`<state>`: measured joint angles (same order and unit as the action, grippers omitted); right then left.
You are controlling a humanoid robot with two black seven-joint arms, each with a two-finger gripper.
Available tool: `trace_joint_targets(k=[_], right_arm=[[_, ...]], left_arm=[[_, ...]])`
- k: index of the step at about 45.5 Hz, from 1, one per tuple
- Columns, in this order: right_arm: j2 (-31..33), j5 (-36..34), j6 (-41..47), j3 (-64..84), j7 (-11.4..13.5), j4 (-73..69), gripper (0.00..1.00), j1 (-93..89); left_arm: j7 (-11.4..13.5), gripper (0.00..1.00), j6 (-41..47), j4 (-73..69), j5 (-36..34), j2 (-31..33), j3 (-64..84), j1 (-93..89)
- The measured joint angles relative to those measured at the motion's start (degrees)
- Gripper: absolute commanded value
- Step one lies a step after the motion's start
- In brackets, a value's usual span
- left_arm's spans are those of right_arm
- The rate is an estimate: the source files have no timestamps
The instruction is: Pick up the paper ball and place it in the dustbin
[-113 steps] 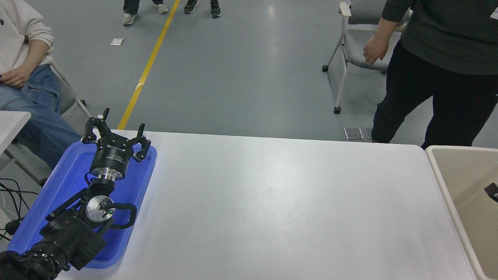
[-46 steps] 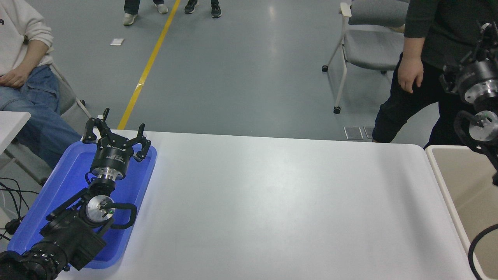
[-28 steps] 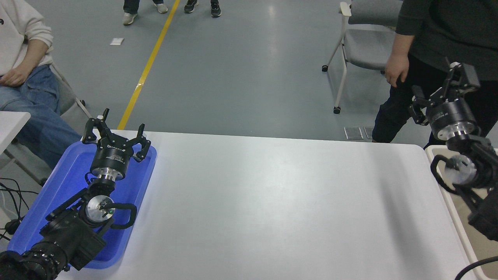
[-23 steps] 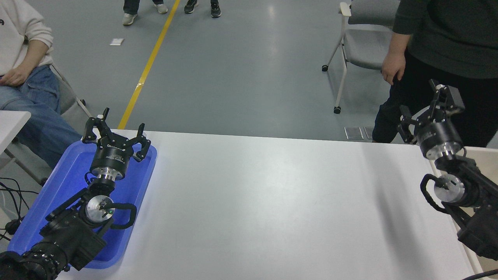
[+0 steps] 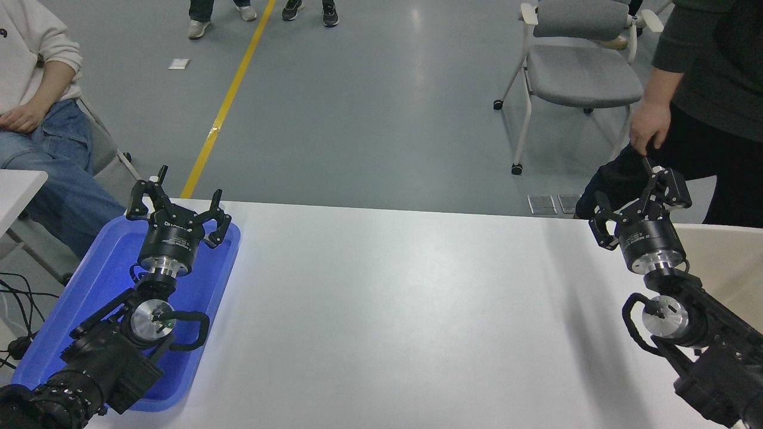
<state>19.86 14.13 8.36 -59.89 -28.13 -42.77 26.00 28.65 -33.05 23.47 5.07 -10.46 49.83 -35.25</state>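
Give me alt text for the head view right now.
Two black robot arms reach over a white table: the right gripper open and empty beside the dustbin, the left gripper open above a blue tray. No paper ball shows.

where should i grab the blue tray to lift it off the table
Take the blue tray by the raised rim on its long side facing the middle of the table. Come from above, with the jaws straddling the lip. The tray is shallow and lies flat, so probably only the rim offers a hold, and the parked left gripper hangs over its inside.
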Motion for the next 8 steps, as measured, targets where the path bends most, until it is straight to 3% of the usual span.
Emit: trace_joint_targets(k=[8], right_arm=[[-0.2,0.0,0.0,-0.6,0.0,0.0,1.00,-0.2]], left_arm=[[0.0,1.00,0.0,0.0,0.0,0.0,0.0,0.0]])
